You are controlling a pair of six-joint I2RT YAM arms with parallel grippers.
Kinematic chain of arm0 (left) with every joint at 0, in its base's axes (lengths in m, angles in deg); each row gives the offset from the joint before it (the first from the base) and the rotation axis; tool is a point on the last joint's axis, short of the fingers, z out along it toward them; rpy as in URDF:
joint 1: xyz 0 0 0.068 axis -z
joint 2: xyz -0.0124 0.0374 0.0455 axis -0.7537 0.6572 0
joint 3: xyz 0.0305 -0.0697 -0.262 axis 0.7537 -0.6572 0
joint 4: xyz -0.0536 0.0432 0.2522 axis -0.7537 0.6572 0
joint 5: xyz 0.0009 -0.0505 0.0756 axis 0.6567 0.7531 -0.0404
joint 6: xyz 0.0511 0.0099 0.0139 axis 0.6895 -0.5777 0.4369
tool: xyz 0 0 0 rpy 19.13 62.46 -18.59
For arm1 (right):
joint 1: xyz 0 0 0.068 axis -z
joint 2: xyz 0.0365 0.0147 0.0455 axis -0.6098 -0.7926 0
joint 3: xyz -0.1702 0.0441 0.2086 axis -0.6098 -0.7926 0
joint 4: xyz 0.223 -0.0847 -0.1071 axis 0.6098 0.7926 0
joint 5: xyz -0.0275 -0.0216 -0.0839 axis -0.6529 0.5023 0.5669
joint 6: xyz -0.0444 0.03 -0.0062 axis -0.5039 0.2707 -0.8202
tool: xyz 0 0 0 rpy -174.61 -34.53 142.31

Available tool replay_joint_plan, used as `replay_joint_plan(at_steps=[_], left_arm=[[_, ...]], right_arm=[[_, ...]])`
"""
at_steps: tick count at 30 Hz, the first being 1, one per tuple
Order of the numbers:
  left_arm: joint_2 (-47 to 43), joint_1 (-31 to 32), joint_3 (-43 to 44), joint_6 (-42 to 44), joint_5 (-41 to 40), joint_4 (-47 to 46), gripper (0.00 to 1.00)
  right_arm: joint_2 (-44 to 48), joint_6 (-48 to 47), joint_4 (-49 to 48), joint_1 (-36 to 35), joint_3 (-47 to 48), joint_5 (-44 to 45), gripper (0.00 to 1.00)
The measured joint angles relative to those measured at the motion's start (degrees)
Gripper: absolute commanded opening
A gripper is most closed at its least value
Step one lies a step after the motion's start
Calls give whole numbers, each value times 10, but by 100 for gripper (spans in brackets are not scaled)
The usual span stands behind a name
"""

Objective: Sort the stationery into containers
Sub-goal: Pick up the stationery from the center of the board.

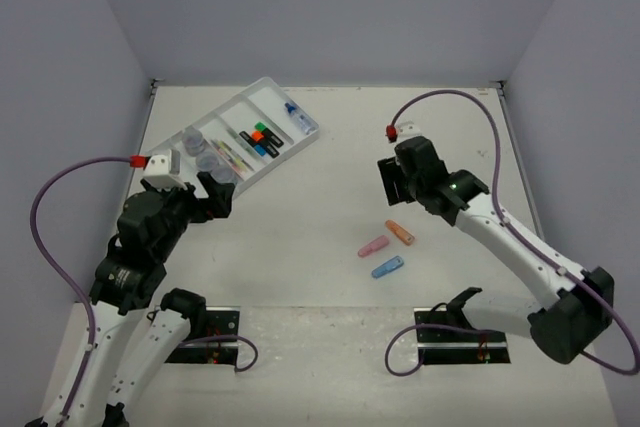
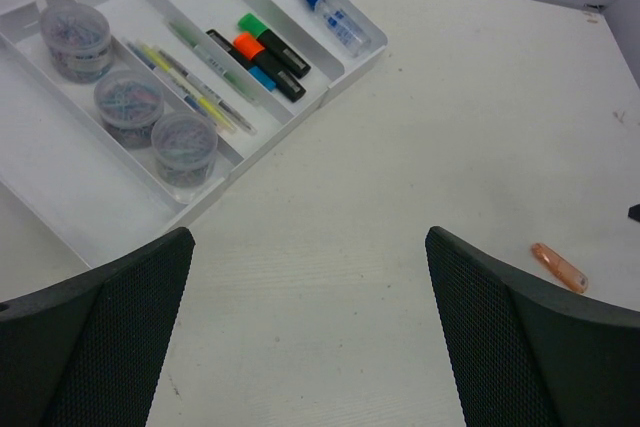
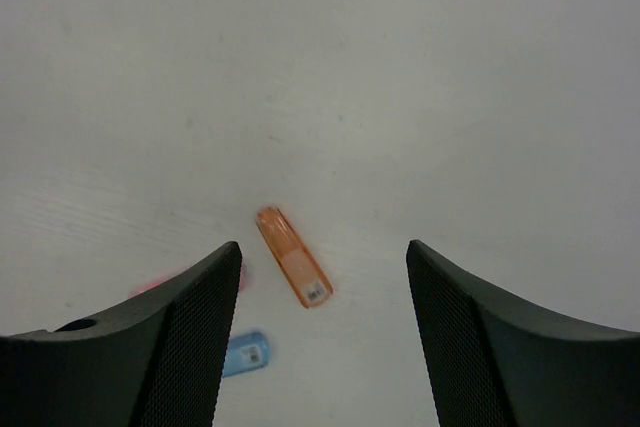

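1. We see the white tray (image 2: 60, 197) holding three jars (image 2: 128, 105) in one compartment, pens (image 2: 195, 87) in the next, then highlighters (image 2: 265, 52), and the blue-capped bottle (image 2: 332, 15) in the outermost.
2. The orange piece (image 3: 293, 269), pink piece (image 1: 373, 245) and blue piece (image 1: 388, 267) lie on the surface (image 1: 330, 207), well apart from the tray.
3. The left claw (image 2: 308, 247) and right claw (image 3: 322, 247) stand apart, gripping nothing.

The 2 arms reach over the tabletop (image 1: 300, 222), the left gripper (image 1: 213, 193) near its left edge and the right gripper (image 1: 391, 179) right of centre, both tilted downward with jaws apart and empty.
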Motion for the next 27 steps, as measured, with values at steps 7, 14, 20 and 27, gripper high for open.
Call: replay_joint_plan(at_steps=[7, 14, 20, 27], left_arm=[[17, 0, 0, 0, 1, 0, 100], [15, 0, 0, 0, 5, 0, 100], [-2, 6, -1, 0, 6, 0, 100], [-19, 9, -4, 0, 9, -4, 100]], right_arm=[[-132, -43, 51, 33, -16, -38, 73], [-252, -78, 54, 91, -7, -112, 59], [-287, -81, 81, 93, -11, -131, 57], [-304, -80, 97, 95, -10, -145, 55]])
